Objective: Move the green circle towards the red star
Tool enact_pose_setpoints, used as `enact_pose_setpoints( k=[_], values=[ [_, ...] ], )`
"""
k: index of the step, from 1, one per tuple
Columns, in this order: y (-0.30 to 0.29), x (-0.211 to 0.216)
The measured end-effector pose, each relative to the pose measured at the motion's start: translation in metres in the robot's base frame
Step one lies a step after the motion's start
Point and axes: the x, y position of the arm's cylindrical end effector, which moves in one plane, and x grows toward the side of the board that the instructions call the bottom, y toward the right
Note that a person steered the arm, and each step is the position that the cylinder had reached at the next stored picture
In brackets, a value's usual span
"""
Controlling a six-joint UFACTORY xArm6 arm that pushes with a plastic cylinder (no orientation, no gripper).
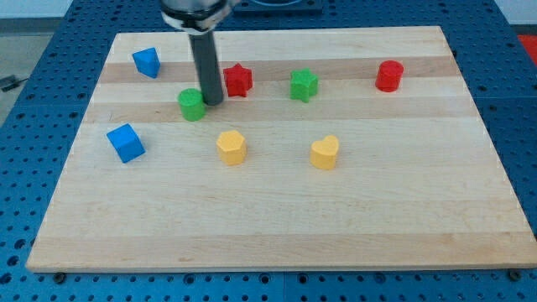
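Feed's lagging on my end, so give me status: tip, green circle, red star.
My tip against green circle's right side. Circle sits left of and below red star, close, not touching. Rod stands between them.

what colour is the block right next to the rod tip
Green: the circle, just left of my tip in the camera view.

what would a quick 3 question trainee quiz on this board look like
1. True or false: my tip touches the red cylinder.
2. Which block lies directly to the view's left of my tip? A) green circle B) green star C) yellow heart
3. Fill in: the red star lies to the view's ____ of the green circle.

Key: 1 false; 2 A; 3 right (and slightly toward the top).
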Motion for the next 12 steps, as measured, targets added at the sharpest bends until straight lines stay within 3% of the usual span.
enact_pose_setpoints(
  k=[5, 7, 8, 11, 12],
  values=[
    [-0.027, 0.084],
    [-0.075, 0.060],
    [-0.076, 0.029],
    [-0.129, 0.018],
    [-0.122, -0.010]
  ],
)
